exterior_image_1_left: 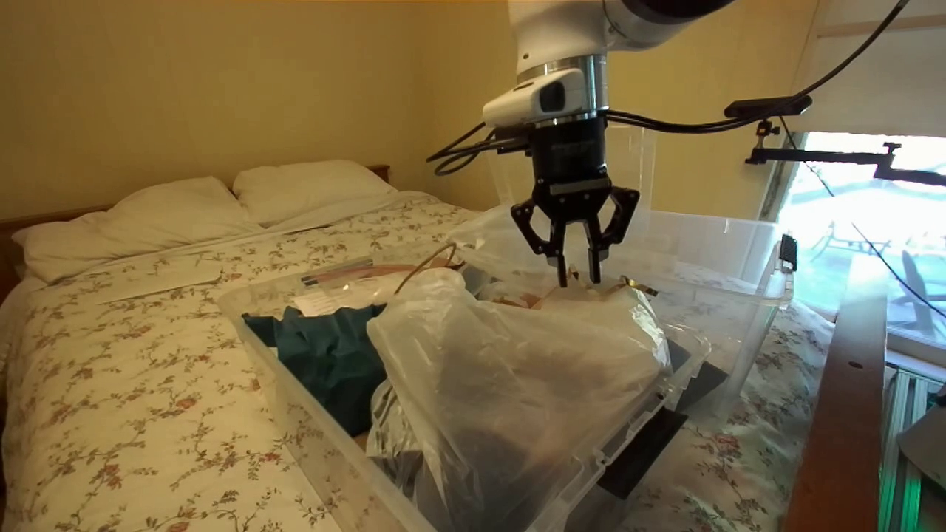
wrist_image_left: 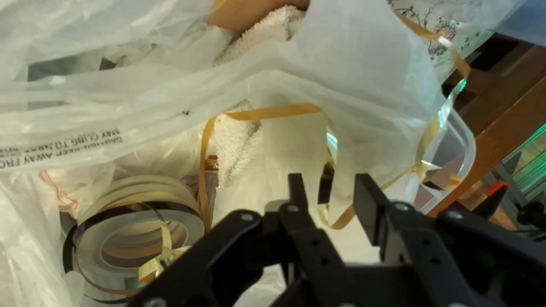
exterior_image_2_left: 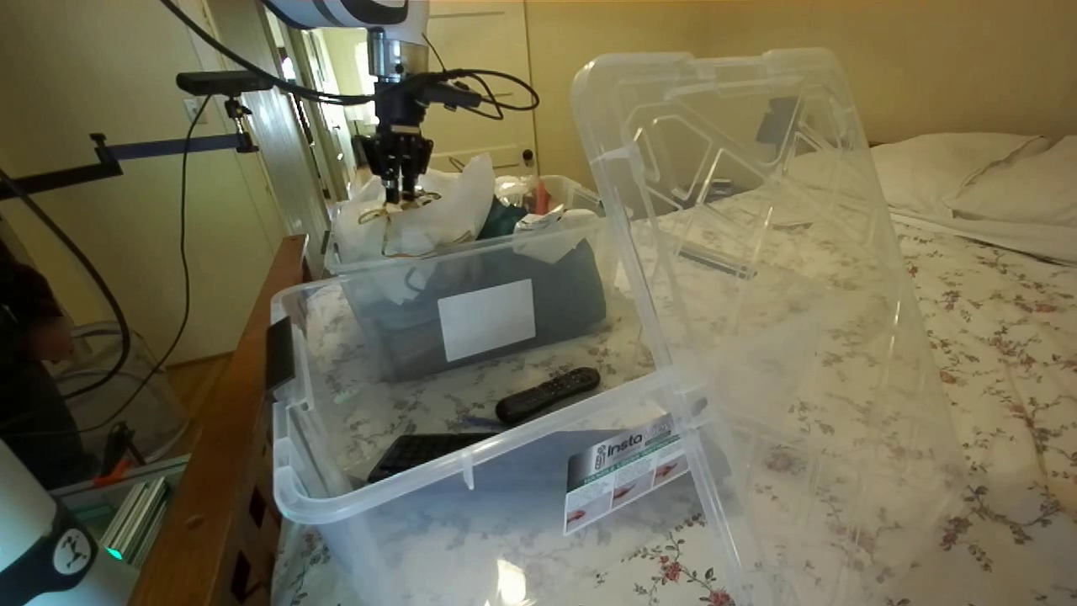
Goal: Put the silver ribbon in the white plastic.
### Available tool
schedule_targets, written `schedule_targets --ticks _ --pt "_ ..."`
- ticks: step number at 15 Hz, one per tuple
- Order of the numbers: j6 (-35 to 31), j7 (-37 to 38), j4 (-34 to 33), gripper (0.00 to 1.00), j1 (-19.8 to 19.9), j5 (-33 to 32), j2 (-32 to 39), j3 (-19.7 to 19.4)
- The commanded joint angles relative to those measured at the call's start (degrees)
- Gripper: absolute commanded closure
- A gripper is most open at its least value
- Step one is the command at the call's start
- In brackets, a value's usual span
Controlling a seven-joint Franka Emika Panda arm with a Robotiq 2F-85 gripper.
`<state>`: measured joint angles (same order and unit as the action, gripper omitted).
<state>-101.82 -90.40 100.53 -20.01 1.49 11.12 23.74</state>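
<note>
Above floral bedding [exterior_image_1_left: 140,384], ribbon [wrist_image_left: 273,112] crosses white plastic [exterior_image_1_left: 510,355] beneath the parted gripper [exterior_image_1_left: 579,279].

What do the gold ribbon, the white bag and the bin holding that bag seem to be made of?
Ribbon: probably metallized plastic film, gold and glossy, with bright glints where it twists.
White bag: thin, translucent plastic film, judging by soft wrinkles and the printed cling caution.
Bin: likely rigid molded plastic, clear; its walls are see-through, its rim straight.
</note>
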Motion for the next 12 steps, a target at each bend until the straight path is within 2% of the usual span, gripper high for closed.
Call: schedule_targets --ticks 1,3,7,12 --pt "-1.0 -1.4 1.6 0.94 0.3 1.5 -1.5 -0.3" --pt "-0.9 -1.3 1.5 1.0 0.2 1.5 -1.5 -0.3" --pt "1.9 0.8 -2.0 1.0 -0.9 0.4 -0.5 0.1" --pt "3.7 -0.1 -14.0 1.0 -5.5 -2.9 5.1 2.6"
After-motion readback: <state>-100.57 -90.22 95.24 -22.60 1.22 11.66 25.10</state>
